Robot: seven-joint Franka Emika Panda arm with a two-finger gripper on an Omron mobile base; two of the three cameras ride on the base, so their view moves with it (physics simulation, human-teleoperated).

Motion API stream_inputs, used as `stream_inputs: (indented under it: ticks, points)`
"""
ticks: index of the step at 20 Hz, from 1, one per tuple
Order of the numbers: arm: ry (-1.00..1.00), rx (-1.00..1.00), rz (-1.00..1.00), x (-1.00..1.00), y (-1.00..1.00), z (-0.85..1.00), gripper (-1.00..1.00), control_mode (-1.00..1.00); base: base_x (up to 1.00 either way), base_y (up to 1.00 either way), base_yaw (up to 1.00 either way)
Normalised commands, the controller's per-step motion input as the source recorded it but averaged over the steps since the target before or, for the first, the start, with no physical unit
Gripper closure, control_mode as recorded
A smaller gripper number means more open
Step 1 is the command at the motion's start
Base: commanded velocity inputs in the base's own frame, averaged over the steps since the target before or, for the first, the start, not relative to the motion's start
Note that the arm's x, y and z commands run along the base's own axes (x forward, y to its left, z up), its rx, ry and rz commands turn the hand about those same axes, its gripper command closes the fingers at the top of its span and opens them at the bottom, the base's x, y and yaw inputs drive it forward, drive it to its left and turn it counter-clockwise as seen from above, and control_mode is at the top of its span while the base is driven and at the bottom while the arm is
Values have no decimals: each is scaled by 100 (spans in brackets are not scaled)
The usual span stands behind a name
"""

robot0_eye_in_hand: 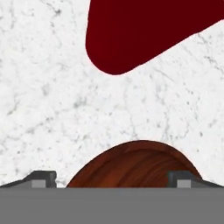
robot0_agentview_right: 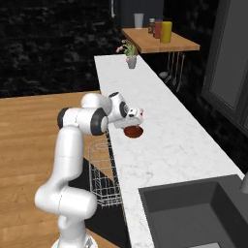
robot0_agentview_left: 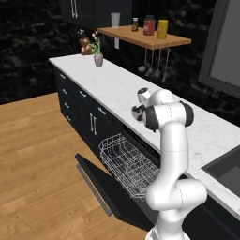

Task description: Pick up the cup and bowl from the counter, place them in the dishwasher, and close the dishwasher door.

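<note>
hovering wide-open gripper (robot0_eye_in_hand: 111, 177) just above the bowl (robot0_eye_in_hand: 135, 166), the cup (robot0_eye_in_hand: 144, 30) lying beyond on the counter (robot0_eye_in_hand: 43, 109)

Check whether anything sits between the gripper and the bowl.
Nothing visible does. The open gripper hangs right over the bowl, one fingertip on each side. The cup lies farther along the counter, clear of them.

Even, flat rendered light; sharp, no glare or blur.
</note>
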Motion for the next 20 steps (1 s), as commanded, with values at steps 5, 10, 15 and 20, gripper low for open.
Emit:
stream_inputs:
  ticks: [5, 10, 15, 20]
  points:
    - [0, 3, 0, -38, -32, -34, -100, -100, 0, 0, 0]
    - [0, 1, 0, -27, -7, -33, 100, -100, 0, 0, 0]
    - [-12, 0, 0, -43, -1, -8, 100, -100, 0, 0, 0]
    - [-18, 0, 0, -50, 30, 2, 100, -100, 0, 0, 0]
